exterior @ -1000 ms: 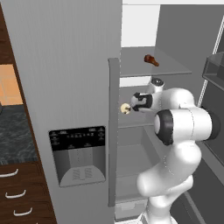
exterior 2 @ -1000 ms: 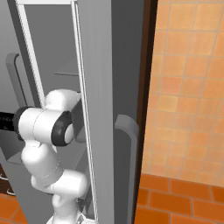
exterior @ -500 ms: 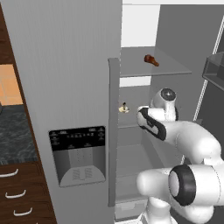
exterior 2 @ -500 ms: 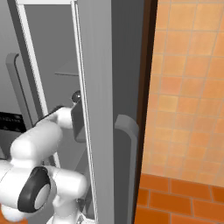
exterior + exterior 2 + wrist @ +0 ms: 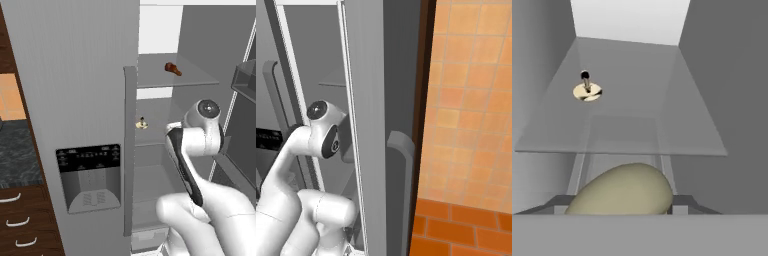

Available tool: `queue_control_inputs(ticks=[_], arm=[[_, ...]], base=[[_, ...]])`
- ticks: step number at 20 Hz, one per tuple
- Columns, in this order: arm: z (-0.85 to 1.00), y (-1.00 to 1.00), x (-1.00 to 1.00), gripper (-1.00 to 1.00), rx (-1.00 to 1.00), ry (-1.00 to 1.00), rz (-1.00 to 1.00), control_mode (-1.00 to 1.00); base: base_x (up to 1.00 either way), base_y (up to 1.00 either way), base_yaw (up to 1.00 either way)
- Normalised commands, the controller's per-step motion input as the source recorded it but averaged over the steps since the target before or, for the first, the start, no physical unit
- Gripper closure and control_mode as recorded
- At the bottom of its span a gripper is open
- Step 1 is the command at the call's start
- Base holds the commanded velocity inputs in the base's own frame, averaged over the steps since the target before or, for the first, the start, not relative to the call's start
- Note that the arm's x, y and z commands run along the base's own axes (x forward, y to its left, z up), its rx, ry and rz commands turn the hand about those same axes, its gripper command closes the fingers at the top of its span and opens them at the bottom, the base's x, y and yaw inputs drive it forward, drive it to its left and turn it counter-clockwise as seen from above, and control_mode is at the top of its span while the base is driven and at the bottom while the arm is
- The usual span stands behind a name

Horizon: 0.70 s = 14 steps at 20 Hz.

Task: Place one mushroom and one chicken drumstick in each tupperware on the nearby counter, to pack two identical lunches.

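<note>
Tool: pads out of sight; grip state cannot be told, though a beige mushroom [image 5: 623, 190] sits right at the hand camera.
Drumstick [image 5: 172, 68]: upper fridge shelf [image 5: 200, 80].
Second mushroom [image 5: 142, 124]: shelf below.
Risk: elbow clipping fridge door [image 5: 100, 100]; mushroom dropping short of the worktop [image 5: 17, 155].

In the hand view, a smooth beige rounded mushroom cap [image 5: 623, 190] fills the lower middle; its lower part is cut off by the bottom band, and the finger tips cannot be made out beside it, so whether the jaws press on it cannot be told. The small pale mushroom [image 5: 141, 123] on the middle glass shelf [image 5: 155, 140] in the left base view is just beside the grey fridge door edge [image 5: 130, 150]. The black-grey marbled stone counter [image 5: 17, 160] is cut off by the left edge. The small reddish-brown drumstick [image 5: 173, 68] is too small for detail.
</note>
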Motion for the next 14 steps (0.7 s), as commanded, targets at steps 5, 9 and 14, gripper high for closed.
queue_control_inputs(ticks=[5,9,14], arm=[[0.21,0.00,-1.00,1.00,-0.02,0.00,0.03,-1.00],[-0.08,0.00,-0.50,1.00,0.00,0.00,0.00,1.00],[0.00,0.00,0.00,1.00,0.00,0.00,0.00,1.00]], base=[[0.00,0.00,0.00],[-0.50,0.00,0.01],[-1.00,0.36,0.14]])
